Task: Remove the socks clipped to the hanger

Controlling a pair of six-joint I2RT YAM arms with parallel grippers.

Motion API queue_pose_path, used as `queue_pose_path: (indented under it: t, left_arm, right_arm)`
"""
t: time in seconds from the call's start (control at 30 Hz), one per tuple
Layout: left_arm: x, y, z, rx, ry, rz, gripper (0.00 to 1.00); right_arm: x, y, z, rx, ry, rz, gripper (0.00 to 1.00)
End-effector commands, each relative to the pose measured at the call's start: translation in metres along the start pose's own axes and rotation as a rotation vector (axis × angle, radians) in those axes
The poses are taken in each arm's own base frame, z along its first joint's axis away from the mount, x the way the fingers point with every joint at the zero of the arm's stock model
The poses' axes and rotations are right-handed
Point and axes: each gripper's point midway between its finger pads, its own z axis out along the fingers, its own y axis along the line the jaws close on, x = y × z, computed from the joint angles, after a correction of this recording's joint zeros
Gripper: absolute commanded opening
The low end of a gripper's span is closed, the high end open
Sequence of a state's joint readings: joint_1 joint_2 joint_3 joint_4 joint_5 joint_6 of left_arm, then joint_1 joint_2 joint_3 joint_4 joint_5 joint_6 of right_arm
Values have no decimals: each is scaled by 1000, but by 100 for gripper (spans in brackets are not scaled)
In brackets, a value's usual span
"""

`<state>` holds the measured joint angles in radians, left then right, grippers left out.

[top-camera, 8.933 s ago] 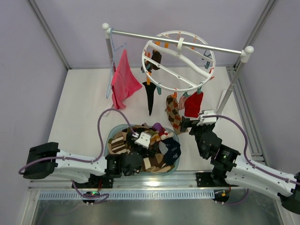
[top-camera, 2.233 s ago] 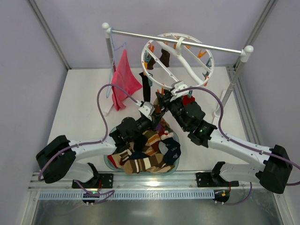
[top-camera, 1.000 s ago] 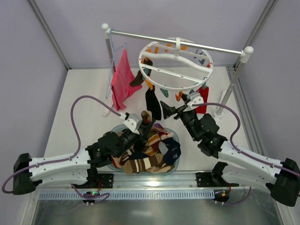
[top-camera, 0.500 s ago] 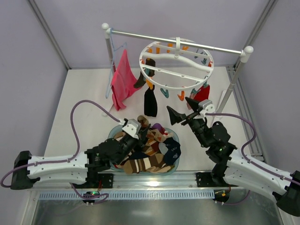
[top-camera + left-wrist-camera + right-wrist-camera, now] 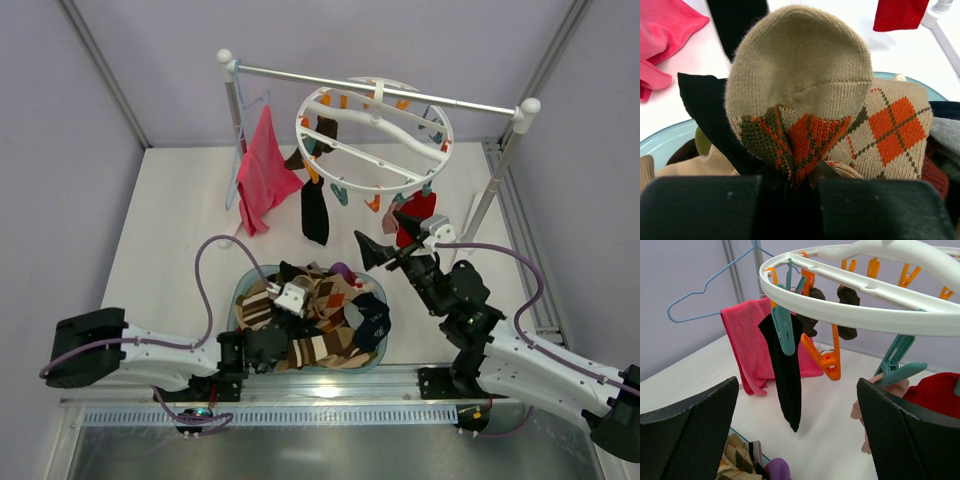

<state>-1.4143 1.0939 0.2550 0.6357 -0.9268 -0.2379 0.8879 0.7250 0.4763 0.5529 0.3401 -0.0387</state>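
Observation:
The white round hanger (image 5: 375, 135) hangs from the rail. A black sock (image 5: 315, 210), a dark brown sock (image 5: 325, 130) and a red sock (image 5: 415, 212) are clipped to it. My left gripper (image 5: 303, 296) is low over the sock pile in the basin, shut on a patterned brown/orange sock (image 5: 800, 85) with a beige toe. In the left wrist view, that gripper (image 5: 795, 175) pinches the sock's bunched fabric. My right gripper (image 5: 388, 240) is open and holds nothing, just below the hanger's near rim (image 5: 865, 315). The black sock (image 5: 787, 370) hangs ahead of the right gripper (image 5: 797, 435), and the red sock (image 5: 935, 395) is to the right.
A light-blue basin (image 5: 233, 300) heaped with several loose socks sits between the arms. A pink cloth (image 5: 262, 170) hangs on a thin blue wire hanger (image 5: 705, 290) at the rail's left end. The metal rail (image 5: 300, 76) rests on two white posts (image 5: 500, 170).
My left gripper has pulled back and down to the basin with the patterned sock. The hanger ring has swung a little. My right gripper stays open near the red sock.

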Motion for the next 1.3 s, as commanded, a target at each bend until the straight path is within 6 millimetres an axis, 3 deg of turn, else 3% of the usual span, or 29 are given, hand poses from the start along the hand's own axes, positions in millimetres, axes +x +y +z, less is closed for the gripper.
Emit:
queue_pose_path:
  t: [0.0,0.1,0.3,0.33,0.4,0.43,0.5,0.53,0.7,1.0,1.27]
  left_arm:
    - [3,-9,4,-87,6,34,0]
    - [3,-20,9,-124,21,104,0]
    - [-6,-32,11,-81,6,79,0]
    - [-6,-32,10,-74,10,78,4]
    - [-15,-33,8,-59,2,60,18]
    - [-15,-32,7,-57,8,69,37]
    - [-22,-32,4,-47,0,57,59]
    - [-24,-31,2,-43,2,61,76]
    - [-42,-29,-2,-30,-18,81,100]
    - [-92,-19,-14,-6,-81,51,99]
    - [-89,-27,-19,73,-60,57,100]
  right_arm:
    - [-13,2,2,-6,-46,29,100]
    - [-13,2,2,-2,-46,26,100]
    - [-14,-5,-1,27,-49,13,100]
    - [-13,-6,-1,29,-47,12,100]
    - [-14,-6,-2,30,-49,11,100]
    - [-13,-6,-2,29,-48,11,100]
    - [-15,-6,-3,27,-52,14,100]
    - [-15,-6,-3,27,-54,11,100]
    - [-15,-7,-2,33,-52,8,100]
    - [-18,-11,-10,37,-68,5,100]
    - [-22,-15,-15,50,-84,7,100]
